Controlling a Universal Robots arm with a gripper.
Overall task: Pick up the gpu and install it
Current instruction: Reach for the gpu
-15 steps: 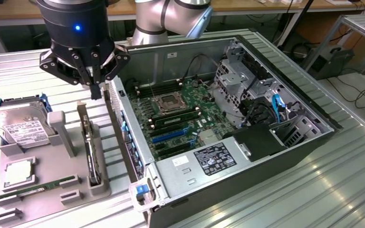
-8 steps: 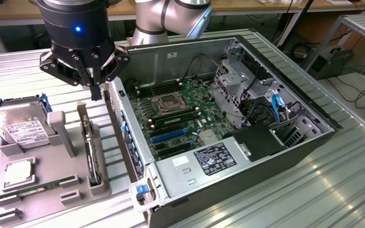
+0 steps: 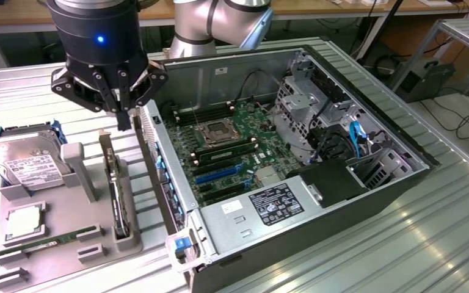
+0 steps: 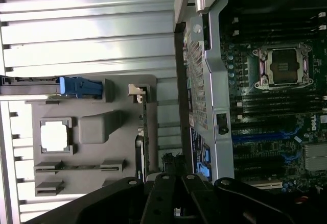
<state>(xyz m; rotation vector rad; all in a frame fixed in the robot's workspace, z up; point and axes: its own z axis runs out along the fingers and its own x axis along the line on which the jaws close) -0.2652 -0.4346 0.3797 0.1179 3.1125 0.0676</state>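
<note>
1. The arm (image 3: 218,21) reaches down from above. Its wrist is vertical and the claw (image 3: 124,125) points straight down between the grey holder (image 3: 55,213) and the wall of the open computer case (image 3: 316,183).
2. On the holder there is one gpu (image 3: 118,195), one hard drive (image 3: 27,162) in a blue frame, one processor chip (image 3: 24,221) and one RAM stick (image 3: 47,241). One computer case lies open on the ribbed metal worktop (image 3: 430,244), with its motherboard (image 3: 226,146) exposed.
3. The claw's fingers are pressed together with nothing between them. Their tips hang above the gap between the gpu and the case.
4. The gpu stands on edge in its holder slot, beside the case.
</note>
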